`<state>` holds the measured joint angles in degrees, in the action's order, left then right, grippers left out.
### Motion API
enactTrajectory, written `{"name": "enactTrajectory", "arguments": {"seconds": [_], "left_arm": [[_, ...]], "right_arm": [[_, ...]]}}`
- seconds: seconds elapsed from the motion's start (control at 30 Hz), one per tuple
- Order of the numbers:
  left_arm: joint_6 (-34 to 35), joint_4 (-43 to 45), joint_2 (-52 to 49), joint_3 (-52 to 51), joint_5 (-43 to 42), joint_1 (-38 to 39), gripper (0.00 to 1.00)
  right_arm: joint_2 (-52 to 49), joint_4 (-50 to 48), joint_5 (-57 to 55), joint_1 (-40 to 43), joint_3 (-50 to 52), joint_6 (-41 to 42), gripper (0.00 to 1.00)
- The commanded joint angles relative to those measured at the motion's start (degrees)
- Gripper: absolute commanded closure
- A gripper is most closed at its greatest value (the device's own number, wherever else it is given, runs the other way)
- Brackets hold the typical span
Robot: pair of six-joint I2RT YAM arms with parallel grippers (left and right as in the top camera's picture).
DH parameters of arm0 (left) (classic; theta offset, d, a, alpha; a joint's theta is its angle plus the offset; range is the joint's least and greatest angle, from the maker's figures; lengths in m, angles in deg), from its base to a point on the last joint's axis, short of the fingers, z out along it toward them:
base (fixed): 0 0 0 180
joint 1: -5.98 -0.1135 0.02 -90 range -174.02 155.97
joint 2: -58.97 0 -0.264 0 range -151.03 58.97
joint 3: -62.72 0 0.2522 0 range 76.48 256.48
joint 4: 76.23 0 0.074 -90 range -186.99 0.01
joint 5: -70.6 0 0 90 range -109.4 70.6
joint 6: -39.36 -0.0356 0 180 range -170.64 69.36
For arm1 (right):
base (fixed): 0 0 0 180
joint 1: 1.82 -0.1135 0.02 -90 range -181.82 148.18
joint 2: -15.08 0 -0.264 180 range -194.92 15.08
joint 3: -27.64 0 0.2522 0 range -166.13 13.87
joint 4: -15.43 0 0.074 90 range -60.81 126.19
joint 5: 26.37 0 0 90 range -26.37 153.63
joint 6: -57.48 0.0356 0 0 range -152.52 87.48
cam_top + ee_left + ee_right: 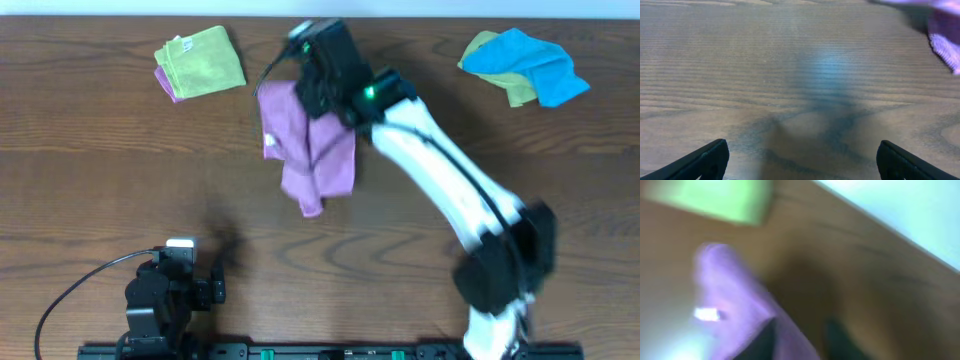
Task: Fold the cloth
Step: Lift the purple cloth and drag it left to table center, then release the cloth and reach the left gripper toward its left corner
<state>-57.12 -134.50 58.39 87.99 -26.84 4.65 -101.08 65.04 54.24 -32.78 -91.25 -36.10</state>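
The lilac cloth (pixel 320 160) hangs in the air, crumpled, partly doubled over, above the table's far middle. My right gripper (pixel 312 72) hovers over the cloth's far edge. The blurred right wrist view shows the right gripper (pixel 800 340) with its two dark fingers apart. The cloth (pixel 735 295) drapes against the left finger, its white tag (pixel 706 314) to the left, and bare table shows before the right finger. My left gripper (pixel 802 150) stands open over bare wood near the front left, gripping nothing. A cloth corner (pixel 945 47) shows at the top right of the left wrist view.
A folded lime-green cloth (pixel 200 60) lies at the far left, with a purple edge under it. A bright blue cloth (pixel 525 65) lies on a yellow-green one at the far right. The table's far edge runs just behind them.
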Motion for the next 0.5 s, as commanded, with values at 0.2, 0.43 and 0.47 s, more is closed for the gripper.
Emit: {"name": "enactTrajectory", "arguments": {"seconds": [0.2,0.43,0.47], "left_arm": [[-1.25,-1.75,0.37,-1.27,1.03,0.24,0.05],[-1.25,-1.62,0.37,-1.27,1.9,0.24,0.05],[-1.25,-1.62,0.37,-1.27,1.9,0.24,0.05]], "right_arm": [[2.38,6.69,-12.59,11.19,-0.57,3.37,0.09],[5.14,14.91,6.54,14.34,-0.48,8.98,0.17],[4.52,15.15,9.03,15.12,-0.26,9.77,0.18]]}}
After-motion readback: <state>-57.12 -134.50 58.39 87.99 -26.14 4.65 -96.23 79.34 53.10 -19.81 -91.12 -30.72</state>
